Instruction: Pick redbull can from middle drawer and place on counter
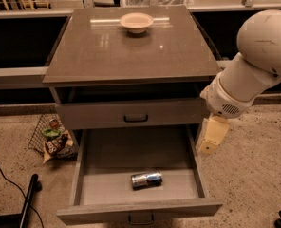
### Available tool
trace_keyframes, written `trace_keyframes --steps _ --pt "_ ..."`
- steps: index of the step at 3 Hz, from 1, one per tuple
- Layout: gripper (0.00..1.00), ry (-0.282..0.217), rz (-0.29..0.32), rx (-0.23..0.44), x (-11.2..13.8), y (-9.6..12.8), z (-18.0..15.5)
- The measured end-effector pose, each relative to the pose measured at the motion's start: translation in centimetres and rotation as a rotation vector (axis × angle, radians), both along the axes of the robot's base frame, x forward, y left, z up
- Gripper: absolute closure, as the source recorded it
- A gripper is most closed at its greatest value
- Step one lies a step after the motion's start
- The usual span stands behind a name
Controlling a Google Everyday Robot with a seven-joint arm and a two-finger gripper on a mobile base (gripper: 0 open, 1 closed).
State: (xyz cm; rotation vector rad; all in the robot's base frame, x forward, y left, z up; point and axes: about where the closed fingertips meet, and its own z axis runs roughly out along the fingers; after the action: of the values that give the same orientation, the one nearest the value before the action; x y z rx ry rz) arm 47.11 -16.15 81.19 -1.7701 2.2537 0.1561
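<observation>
My claw (210, 136) hangs at the right side of the cabinet, below the pale, rounded bulk of my arm (254, 56). In this view it sits over the right wall of the open middle drawer (79, 167), lower than the shut upper drawer front (98, 114). I cannot tell how far my claw is open. Nothing shows in its hold, and it touches nothing I can make out.

The redbull can (146, 179) lies on its side on the pale grey floor of the middle drawer. It is close to the drawer's front wall and a little right of the middle, with its length running left to right. It is below and to the left of my claw and clear of it, and it lies alone in the drawer.

The middle drawer is pulled far out, its dark bar handle (141, 219) just showing at the bottom edge. The upper drawer front carries a similar handle (135, 118).

Above the two drawers is the glossy brownish-grey desk (131, 51), with a small pale bowl (136, 22) upright near its far edge.

On the speckled floor to the left of the cabinet stands a wire basket (42, 133) with crumpled packets (57, 144) spilling out of it. A thin black cable (5, 179) curves across the floor nearer the left edge.
</observation>
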Motion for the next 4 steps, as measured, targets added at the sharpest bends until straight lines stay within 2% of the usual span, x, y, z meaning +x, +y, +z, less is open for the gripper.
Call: trace_keyframes --steps 1,2,3,4 --pt "0.00 0.000 0.000 0.000 0.0 0.0 0.0" --pt "0.00 0.016 0.012 -0.028 0.7 0.3 -2.5" --pt "0.00 0.025 0.070 -0.023 1.8 1.2 -6.9" --pt "0.00 0.010 0.132 -0.006 2.9 2.2 -11.0"
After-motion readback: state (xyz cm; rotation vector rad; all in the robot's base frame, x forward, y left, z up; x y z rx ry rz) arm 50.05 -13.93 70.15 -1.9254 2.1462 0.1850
